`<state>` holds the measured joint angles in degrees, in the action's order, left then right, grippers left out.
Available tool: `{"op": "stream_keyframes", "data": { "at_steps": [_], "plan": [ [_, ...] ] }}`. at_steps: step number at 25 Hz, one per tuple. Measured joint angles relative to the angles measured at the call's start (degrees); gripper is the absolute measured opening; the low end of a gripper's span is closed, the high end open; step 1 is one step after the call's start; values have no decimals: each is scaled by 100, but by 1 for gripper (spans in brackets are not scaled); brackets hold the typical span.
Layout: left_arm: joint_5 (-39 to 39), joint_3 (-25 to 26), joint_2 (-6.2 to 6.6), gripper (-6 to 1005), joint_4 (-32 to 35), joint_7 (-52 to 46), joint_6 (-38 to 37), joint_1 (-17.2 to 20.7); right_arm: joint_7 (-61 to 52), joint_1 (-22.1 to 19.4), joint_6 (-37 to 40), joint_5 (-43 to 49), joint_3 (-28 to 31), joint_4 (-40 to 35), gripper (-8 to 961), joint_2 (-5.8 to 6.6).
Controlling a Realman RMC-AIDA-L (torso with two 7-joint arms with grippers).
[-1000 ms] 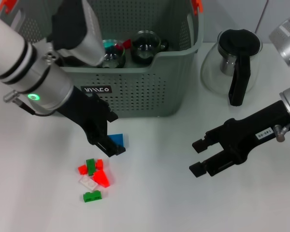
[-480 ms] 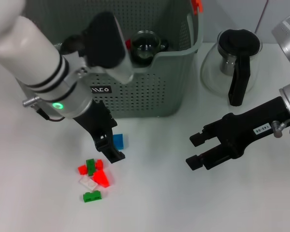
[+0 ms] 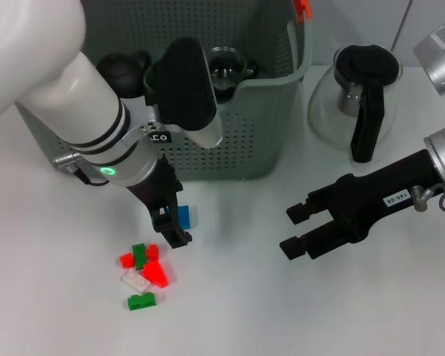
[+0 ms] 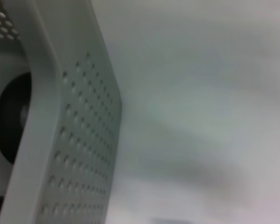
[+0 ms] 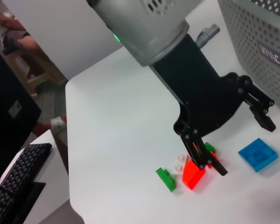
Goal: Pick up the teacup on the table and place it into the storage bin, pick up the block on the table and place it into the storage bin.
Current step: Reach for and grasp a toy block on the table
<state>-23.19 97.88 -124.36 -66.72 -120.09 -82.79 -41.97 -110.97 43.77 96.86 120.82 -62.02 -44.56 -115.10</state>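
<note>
Nearest on the white table [image 3: 230,311]: a loose cluster of red, green and clear bricks [image 3: 142,273], left of centre, with open surface to its right. Just beyond it, the blue block [image 3: 184,216], flat on the table and apart from the cluster. Left gripper [image 3: 178,219] low over that block, fingers parted, one either side, nothing held. Right gripper [image 3: 295,230] hovering well to the right, jaws apart, empty. Farther back, the storage bin [image 3: 230,141], its front wall close behind the block; glass teacups [image 3: 226,68] already inside. Glass pot [image 3: 360,96] far right. Risks: a finger could nudge the block away or land on it; a lift may snag the bin's front wall, since room there is narrow.
</note>
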Motion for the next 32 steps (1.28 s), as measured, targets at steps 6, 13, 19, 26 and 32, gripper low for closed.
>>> {"op": "stream_keyframes", "data": {
  "at_steps": [6,13,19,26,32],
  "plan": [
    [105,-206,-2,904,161,74,292,-13,-8,-1,-2,-4,66,0,824,-5],
    [185,-520,0,904,394,176,561,-21,16,0,-1,-7,122,0,825,-3],
    [289,-628,1,905,560,186,759,-64,19,-2,-4,-6,135,26,825,-3],
    [294,-645,-1,905,858,193,854,-187,30,-1,-32,-5,139,59,825,-3],
    [303,-669,-1,904,903,212,905,-209,36,-2,-35,1,179,69,824,-3]
  ]
}}
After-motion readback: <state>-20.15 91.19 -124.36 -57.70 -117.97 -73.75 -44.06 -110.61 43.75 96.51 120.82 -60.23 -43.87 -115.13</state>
